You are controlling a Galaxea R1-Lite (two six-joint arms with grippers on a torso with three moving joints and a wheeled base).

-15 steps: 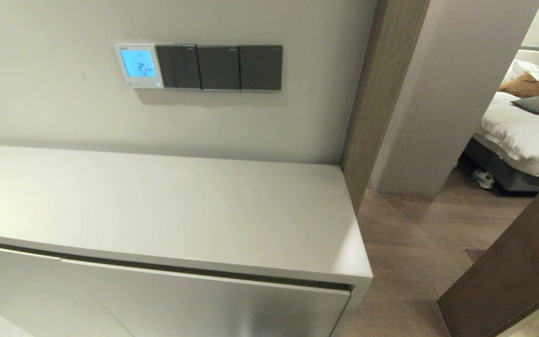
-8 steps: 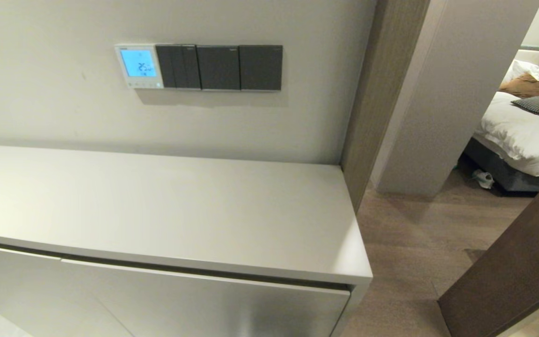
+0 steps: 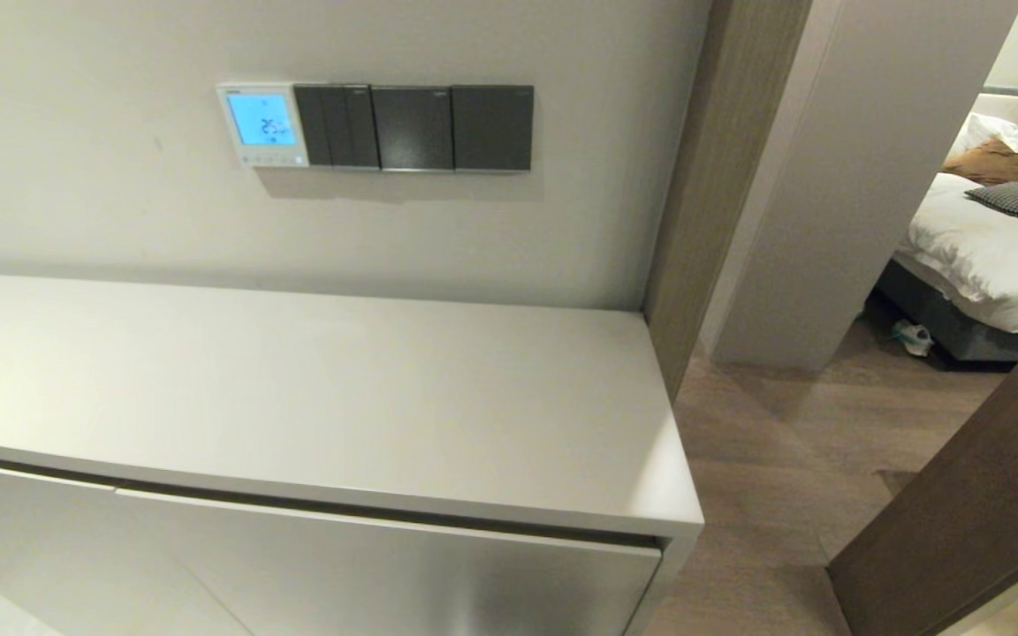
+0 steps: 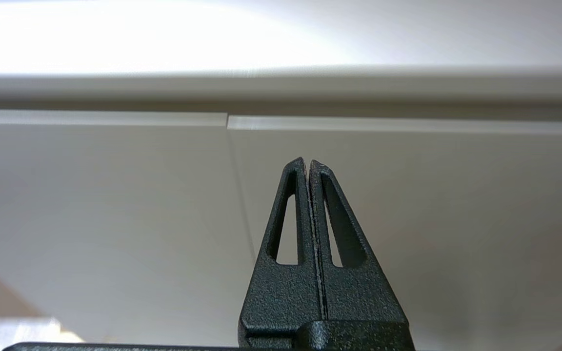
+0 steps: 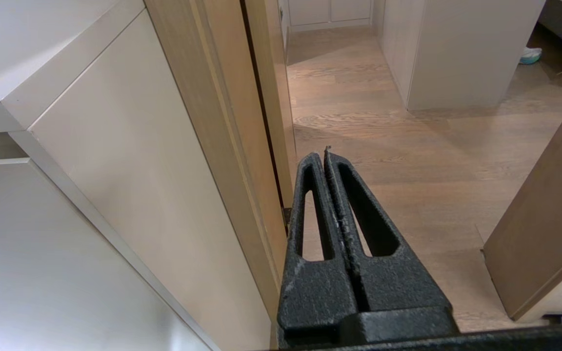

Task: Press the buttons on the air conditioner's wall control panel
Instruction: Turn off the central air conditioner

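Observation:
The white wall control panel (image 3: 262,124) hangs on the wall above the cabinet, its blue-lit screen (image 3: 261,119) showing digits. The row of tiny white buttons (image 3: 266,160) runs along its bottom edge. Neither arm shows in the head view. My left gripper (image 4: 308,165) is shut and empty, low in front of the cabinet doors (image 4: 115,195). My right gripper (image 5: 322,156) is shut and empty, low beside the cabinet's right end, over the wooden floor (image 5: 408,146).
Three dark grey switch plates (image 3: 414,127) sit right of the panel. A white cabinet top (image 3: 297,397) juts out below the wall. A wooden door frame (image 3: 695,177) and an open brown door (image 3: 968,512) flank a passage to a bed (image 3: 986,238).

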